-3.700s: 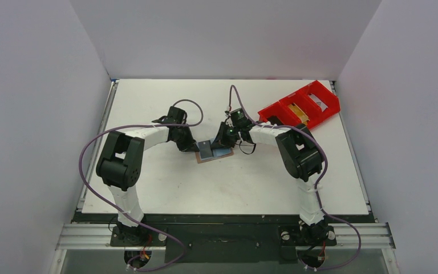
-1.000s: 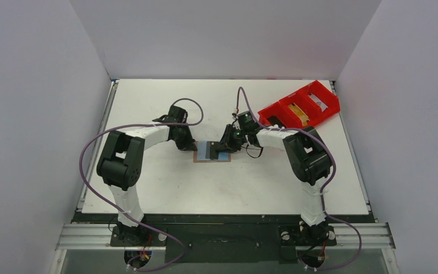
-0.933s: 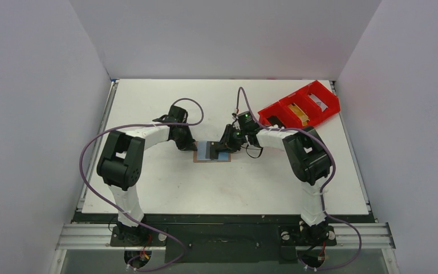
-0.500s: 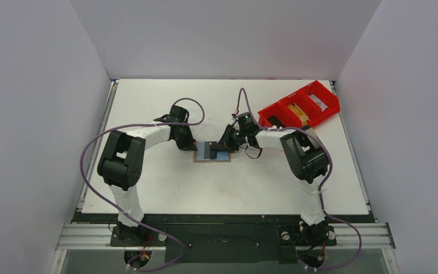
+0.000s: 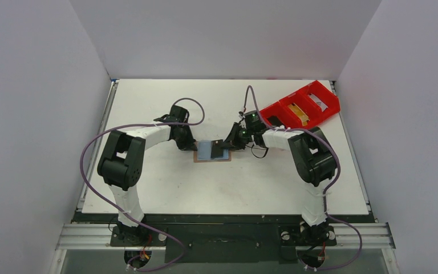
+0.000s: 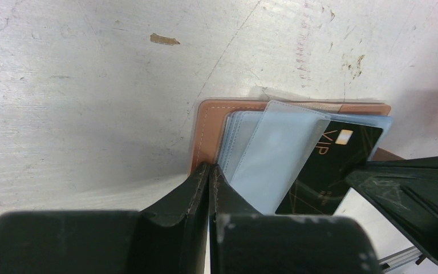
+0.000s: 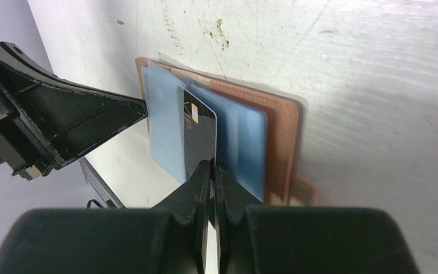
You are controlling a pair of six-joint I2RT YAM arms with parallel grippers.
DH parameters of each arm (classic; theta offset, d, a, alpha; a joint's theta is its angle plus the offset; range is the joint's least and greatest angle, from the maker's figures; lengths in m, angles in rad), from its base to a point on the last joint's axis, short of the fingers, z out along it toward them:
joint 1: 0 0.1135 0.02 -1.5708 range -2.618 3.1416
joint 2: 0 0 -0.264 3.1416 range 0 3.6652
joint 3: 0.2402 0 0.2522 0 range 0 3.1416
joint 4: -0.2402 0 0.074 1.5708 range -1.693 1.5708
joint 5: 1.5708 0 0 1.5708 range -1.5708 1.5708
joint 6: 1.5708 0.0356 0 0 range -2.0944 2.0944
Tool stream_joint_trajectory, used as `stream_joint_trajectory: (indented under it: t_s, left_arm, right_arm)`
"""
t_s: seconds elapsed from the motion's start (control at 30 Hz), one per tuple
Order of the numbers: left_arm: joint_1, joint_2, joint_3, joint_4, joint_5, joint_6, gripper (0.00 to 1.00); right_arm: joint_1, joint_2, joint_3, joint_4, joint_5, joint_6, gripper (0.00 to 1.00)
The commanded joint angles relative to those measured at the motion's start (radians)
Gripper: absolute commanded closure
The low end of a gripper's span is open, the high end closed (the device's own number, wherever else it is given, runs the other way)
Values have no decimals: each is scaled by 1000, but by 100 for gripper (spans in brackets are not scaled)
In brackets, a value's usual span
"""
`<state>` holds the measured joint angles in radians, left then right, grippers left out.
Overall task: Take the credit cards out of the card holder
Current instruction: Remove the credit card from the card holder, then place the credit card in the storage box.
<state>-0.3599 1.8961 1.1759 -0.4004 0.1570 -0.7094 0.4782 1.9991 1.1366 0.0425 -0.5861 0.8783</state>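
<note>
The tan card holder (image 5: 211, 159) lies open on the table, its pale blue sleeves (image 6: 279, 148) fanned up. My left gripper (image 6: 211, 168) is shut, its tips resting on the holder's tan left edge (image 6: 205, 128). A black credit card (image 7: 199, 137) marked VIP (image 6: 331, 165) sticks part way out of a sleeve, tilted toward the right. My right gripper (image 7: 212, 165) is shut on that card's outer edge, above the holder's right half (image 7: 282, 142). From above, the card (image 5: 218, 147) shows as a dark sliver between the two grippers. The holder's small tab (image 7: 305, 191) pokes out at the right.
A red compartment tray (image 5: 274, 110) stands at the back right, with a yellow item (image 5: 300, 114) and a grey one (image 5: 318, 101) in it. White walls close in the table on three sides. Both arms' cables loop above the holder.
My right gripper has shut on the black card and drawn back to the right, so the card now sticks further out of its sleeve. The left gripper has stayed put.
</note>
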Motion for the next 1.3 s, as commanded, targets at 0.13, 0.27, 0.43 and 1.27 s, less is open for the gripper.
stream_joint_trajectory:
  t_s: [0.13, 0.27, 0.43, 1.27]
  left_arm:
    - [6, 48, -53, -112, -116, 51, 100]
    - [6, 40, -45, -114, -108, 53, 100]
    - [6, 13, -20, -123, -93, 52, 100]
    - [46, -206, 135, -12, 327, -11, 62]
  right_arm:
    - [-32, -129, -2, -136, 122, -113, 100]
    - [-33, -156, 15, -181, 142, -142, 100]
    - [-32, -170, 30, -199, 138, -150, 100]
    - [-34, -287, 177, -303, 27, -135, 100]
